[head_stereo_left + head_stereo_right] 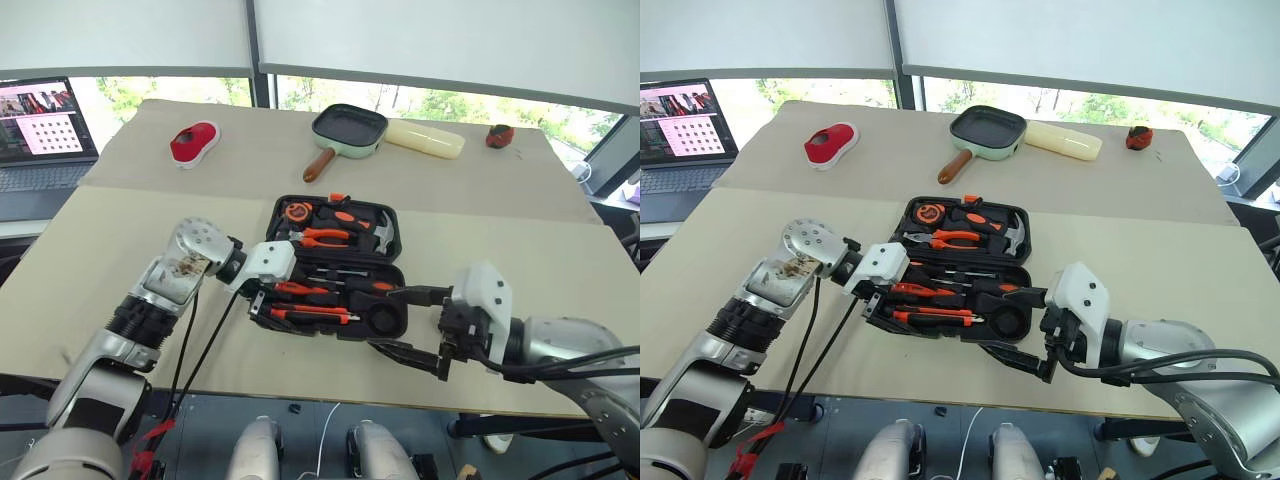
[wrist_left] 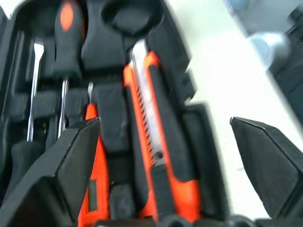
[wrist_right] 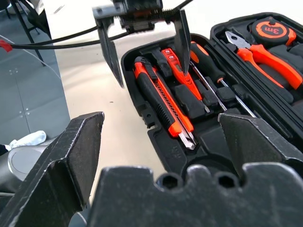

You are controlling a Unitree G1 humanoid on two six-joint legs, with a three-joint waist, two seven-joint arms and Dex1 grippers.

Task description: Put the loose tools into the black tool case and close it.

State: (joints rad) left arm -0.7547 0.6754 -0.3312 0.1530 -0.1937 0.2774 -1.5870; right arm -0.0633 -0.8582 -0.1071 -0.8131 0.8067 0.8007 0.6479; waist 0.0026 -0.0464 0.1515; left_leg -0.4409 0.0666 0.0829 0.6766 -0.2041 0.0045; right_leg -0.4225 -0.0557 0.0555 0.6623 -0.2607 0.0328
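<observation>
The black tool case (image 1: 397, 318) lies open on the table, lid flat on the far side. In its near half rest an orange-and-black utility knife (image 3: 163, 106) and slim screwdrivers (image 3: 182, 78) in their recesses. My left gripper (image 3: 147, 56) hovers open over the case's near-left corner. One finger is above a screwdriver, the other above the table just outside the rim, and nothing is between them. My right gripper (image 1: 385, 320) stands open at the case's near-right corner, holding nothing.
Pliers (image 1: 325, 237), a hammer (image 1: 380, 232) and an orange tape measure (image 1: 297, 211) fill the lid half. Behind the case are a green pan (image 1: 349, 128), a red object (image 1: 194, 142) and a cream block (image 1: 425, 137). A laptop (image 1: 40, 130) stands far left.
</observation>
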